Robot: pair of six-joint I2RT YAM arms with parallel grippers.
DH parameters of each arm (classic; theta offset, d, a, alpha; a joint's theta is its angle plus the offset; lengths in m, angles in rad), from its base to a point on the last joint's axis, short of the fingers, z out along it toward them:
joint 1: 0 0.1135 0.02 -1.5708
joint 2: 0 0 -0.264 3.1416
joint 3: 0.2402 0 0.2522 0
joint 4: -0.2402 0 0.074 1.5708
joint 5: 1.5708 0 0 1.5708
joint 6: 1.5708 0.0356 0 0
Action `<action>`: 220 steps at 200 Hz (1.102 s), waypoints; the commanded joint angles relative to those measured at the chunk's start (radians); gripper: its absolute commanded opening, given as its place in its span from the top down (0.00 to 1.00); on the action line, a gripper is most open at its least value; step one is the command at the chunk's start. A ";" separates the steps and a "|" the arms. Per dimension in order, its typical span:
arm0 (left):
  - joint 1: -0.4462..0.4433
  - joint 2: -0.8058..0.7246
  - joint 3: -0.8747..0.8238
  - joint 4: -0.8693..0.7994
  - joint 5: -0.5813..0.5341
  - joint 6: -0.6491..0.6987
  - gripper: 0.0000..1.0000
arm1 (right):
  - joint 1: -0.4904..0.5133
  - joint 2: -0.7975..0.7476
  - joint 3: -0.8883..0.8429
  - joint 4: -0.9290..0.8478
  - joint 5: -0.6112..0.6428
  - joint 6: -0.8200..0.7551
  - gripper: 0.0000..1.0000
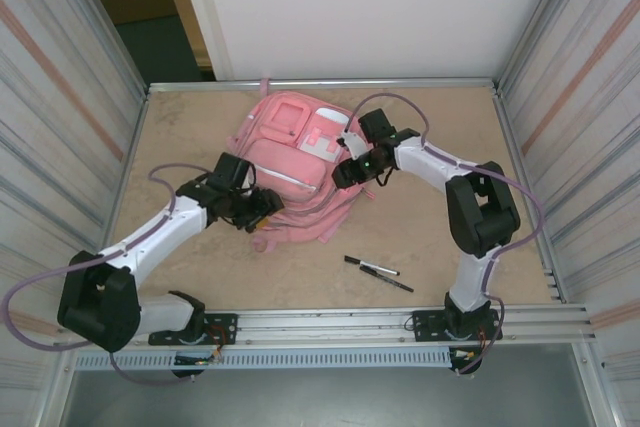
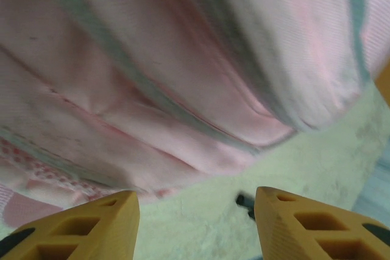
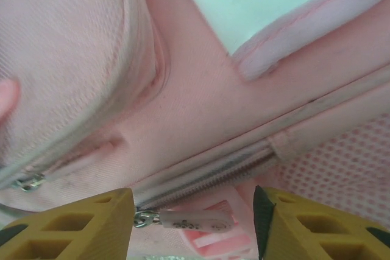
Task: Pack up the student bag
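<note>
- The student bag (image 1: 290, 162) is lying flat on the table (image 1: 430, 217), in the upper middle of the overhead frame, its white-trimmed front pockets facing up.
- I am holding my left hand (image 1: 262, 209) at the bag's lower left edge, and in the left wrist view this hand (image 2: 196, 223) is standing open, its two yellow fingers (image 2: 91, 226) apart at the bottom of the frame with nothing between them.
- Pink fabric is filling the upper part of that view, and bare table is showing at the lower right.
- I am hovering my right hand (image 1: 345, 172) over the bag's right side, near the white panel (image 1: 322, 135).
- In the right wrist view my right hand (image 3: 194, 194) is also standing open, and a pale zipper pull (image 3: 195, 219) is lying in the gap between the fingers, low in the frame; I cannot tell whether either finger is touching it.
- A closed zipper (image 3: 207, 178) is running diagonally just above that pull.
- A black pen and a white pen with a black cap are lying on the table at the lower right of centre, apart from the bag.
</note>
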 commanded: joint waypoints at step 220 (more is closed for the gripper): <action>0.175 0.207 0.079 0.124 -0.051 0.043 0.80 | 0.157 0.051 0.032 -0.039 0.035 -0.118 0.76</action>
